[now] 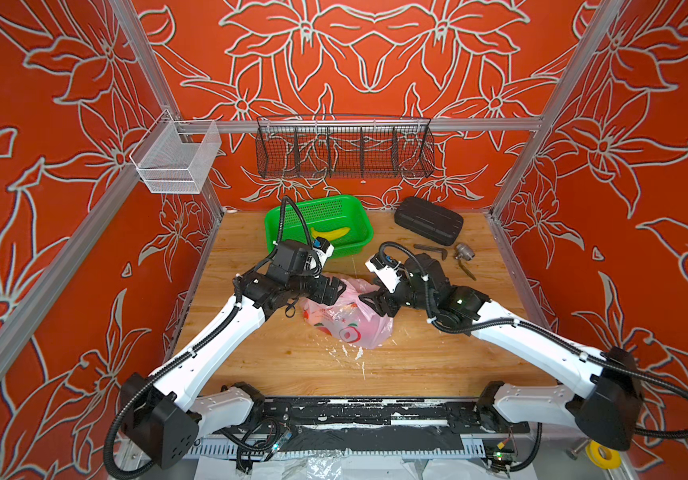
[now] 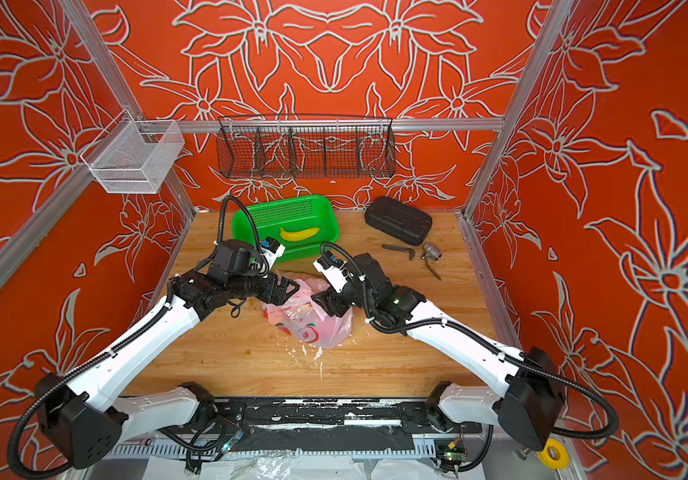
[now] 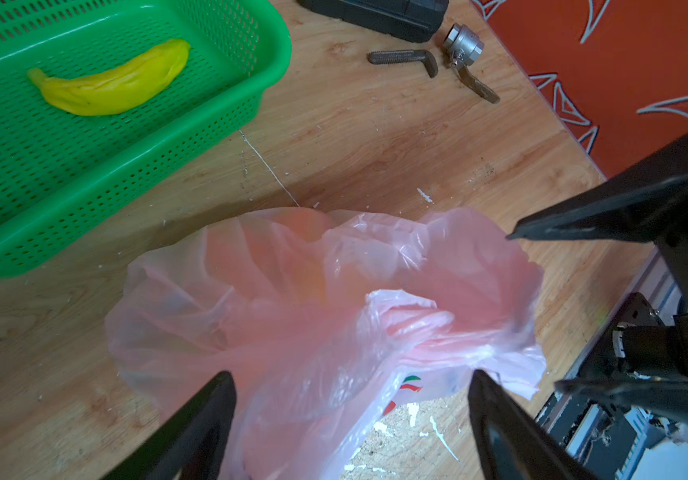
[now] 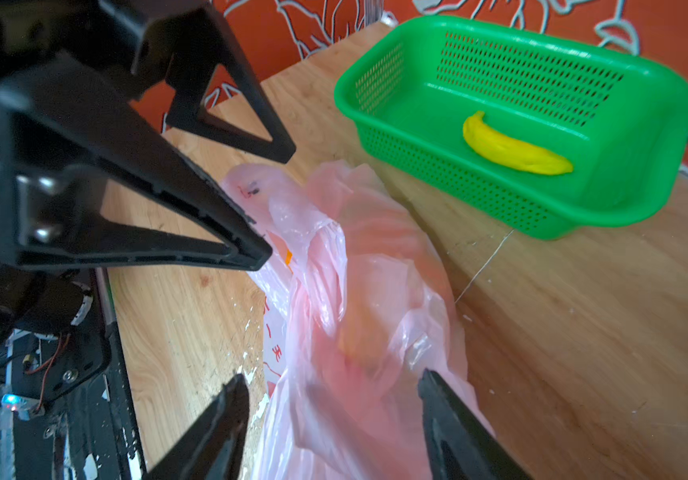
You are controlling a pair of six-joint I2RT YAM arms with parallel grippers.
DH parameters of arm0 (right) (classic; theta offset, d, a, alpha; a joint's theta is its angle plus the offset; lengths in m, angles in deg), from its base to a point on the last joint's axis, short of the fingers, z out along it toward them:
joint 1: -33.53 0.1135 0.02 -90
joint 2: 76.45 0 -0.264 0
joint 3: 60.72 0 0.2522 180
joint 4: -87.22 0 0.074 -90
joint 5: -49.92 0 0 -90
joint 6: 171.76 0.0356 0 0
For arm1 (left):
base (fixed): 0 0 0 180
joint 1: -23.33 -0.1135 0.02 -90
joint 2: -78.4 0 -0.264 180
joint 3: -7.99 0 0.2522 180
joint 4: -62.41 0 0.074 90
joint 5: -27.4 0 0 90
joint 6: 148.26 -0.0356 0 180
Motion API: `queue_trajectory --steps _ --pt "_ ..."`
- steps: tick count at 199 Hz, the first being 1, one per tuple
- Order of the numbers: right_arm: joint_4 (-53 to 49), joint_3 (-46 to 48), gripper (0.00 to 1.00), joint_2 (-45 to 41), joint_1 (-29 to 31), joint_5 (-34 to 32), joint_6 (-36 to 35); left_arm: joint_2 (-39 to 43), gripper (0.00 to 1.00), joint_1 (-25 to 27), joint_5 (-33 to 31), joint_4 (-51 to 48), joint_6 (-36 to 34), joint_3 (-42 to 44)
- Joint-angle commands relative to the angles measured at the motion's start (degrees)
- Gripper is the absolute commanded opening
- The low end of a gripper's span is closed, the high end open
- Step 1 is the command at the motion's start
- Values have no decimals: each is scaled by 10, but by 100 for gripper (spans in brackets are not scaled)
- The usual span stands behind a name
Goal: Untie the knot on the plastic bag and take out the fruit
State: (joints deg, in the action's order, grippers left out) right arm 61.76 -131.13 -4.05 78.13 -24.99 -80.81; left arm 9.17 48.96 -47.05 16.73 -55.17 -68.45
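The pink plastic bag [image 1: 348, 322] [image 2: 313, 324] lies crumpled in the middle of the wooden table. My left gripper [image 1: 340, 291] [image 3: 350, 376] hangs open at its left top, loose plastic between the fingers. Facing it from the right, my right gripper [image 1: 365, 301] [image 4: 332, 374] is open too and straddles the bag's [image 4: 359, 291] folds. A bunched twist of handles, the knot [image 3: 411, 322], sits at the mouth; whether it is tied I cannot tell. Fruit shows only as a dim orange shape [image 4: 352, 345] through the plastic.
A green basket [image 1: 325, 210] with a yellow banana [image 1: 331, 233] stands just behind the bag. A black case [image 1: 428, 220], a bent metal key [image 1: 431, 250] and a valve fitting [image 1: 463, 251] lie at the back right. Two wire baskets [image 1: 344, 151] [image 1: 176, 160] hang on the frame.
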Motion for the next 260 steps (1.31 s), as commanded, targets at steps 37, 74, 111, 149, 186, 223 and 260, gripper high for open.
queue_trajectory --steps 37,74,111,149,186,223,260 --pt "-28 -23 40 42 -2 25 -10 -70 84 7 21 -4 -61 -25" --pt "-25 -19 16 42 -2 13 -10 -79 56 9 17 7 -50 -9" --pt "0 2 3 18 -2 -28 4 -54 17 9 -37 32 -23 22" --pt "68 61 0 -46 -9 -80 32 -13 0 9 -113 41 4 45" --pt "121 120 0 -112 -42 -127 84 26 0 4 -166 44 59 57" --pt "146 177 12 -168 -80 -201 148 77 0 -14 -160 63 109 77" --pt "97 166 44 -168 -82 -181 153 98 36 -16 -103 61 108 73"
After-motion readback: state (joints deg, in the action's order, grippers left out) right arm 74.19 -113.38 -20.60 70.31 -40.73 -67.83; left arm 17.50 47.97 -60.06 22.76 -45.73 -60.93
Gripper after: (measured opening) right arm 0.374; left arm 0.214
